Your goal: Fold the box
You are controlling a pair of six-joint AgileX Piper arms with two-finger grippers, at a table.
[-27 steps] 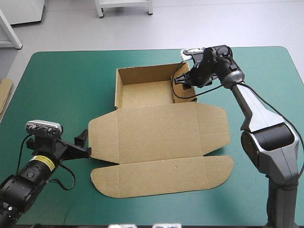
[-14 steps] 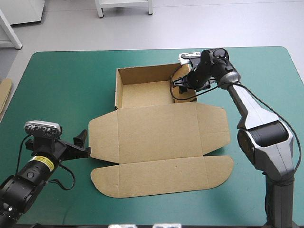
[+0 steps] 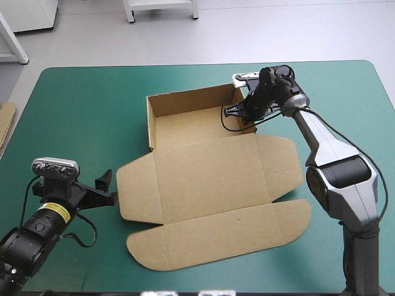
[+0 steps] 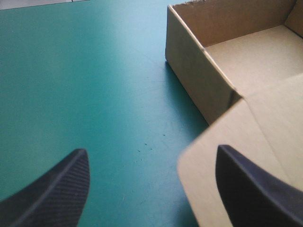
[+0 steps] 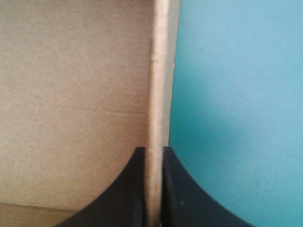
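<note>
Right wrist view looks straight along the right gripper (image 5: 152, 149), whose two black fingers are pressed almost together with the top edge of a brown board wall (image 5: 159, 71) pinched between them. One finger is on the inner side of the wall and the other on the outer side, over the teal-green cover (image 5: 236, 94). From the high view this grip sits at the near end of the right wall of the box (image 3: 185, 123), close to its near right corner. The box lies at the middle of the table as an open tray, with its far, left and right walls raised. It is turned slightly out of line with the table's edges. Its lid (image 3: 207, 176) lies flat on the cover on the near side, with a side flap at each end and a long front flap with rounded ends nearest the robot. The left gripper (image 4: 151, 150) is at the near left of the table, its fingers spread wide and holding nothing. One fingertip is over bare cover, the other over the rounded corner of the lid's left flap; whether it touches the board cannot be told. A strip of brown board (image 3: 5, 123) shows at the table's left edge.
</note>
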